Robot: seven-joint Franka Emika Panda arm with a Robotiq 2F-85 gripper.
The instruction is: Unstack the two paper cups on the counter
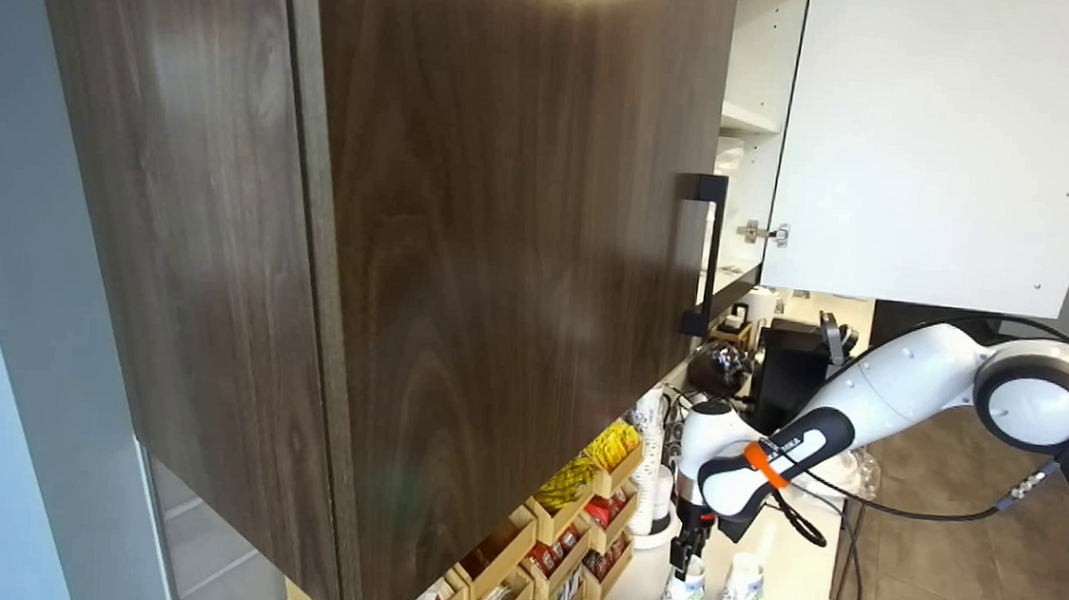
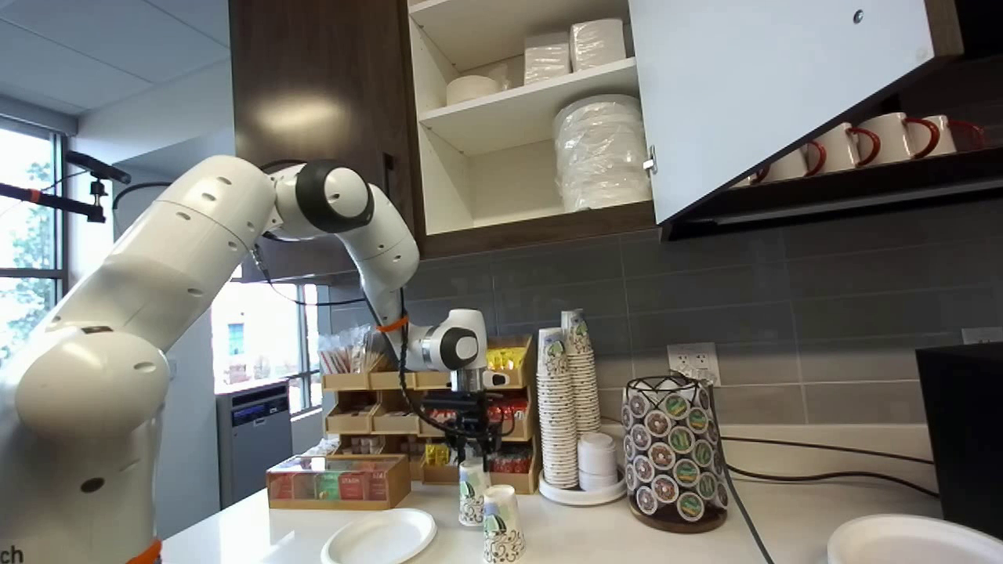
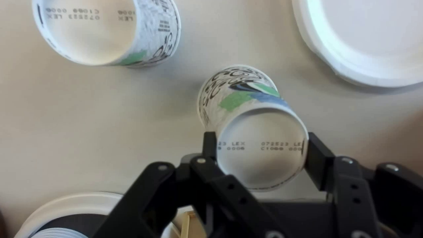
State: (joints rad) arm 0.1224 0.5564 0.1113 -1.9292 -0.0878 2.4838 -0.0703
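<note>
Countertop: pale. Franka Panda arm: extended above it. Robotiq gripper: fingers clasping an inverted patterned paper cup by opposite sides, near its base; countertop contact cannot be determined. Second inverted paper cup: standing on the countertop, near the first, apart.

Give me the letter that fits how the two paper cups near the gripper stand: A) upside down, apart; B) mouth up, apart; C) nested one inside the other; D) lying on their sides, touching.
A: in the wrist view, the closed, printed bottoms of the cup at the gripper and of the other cup face up, and the counter shows between the two.
</note>
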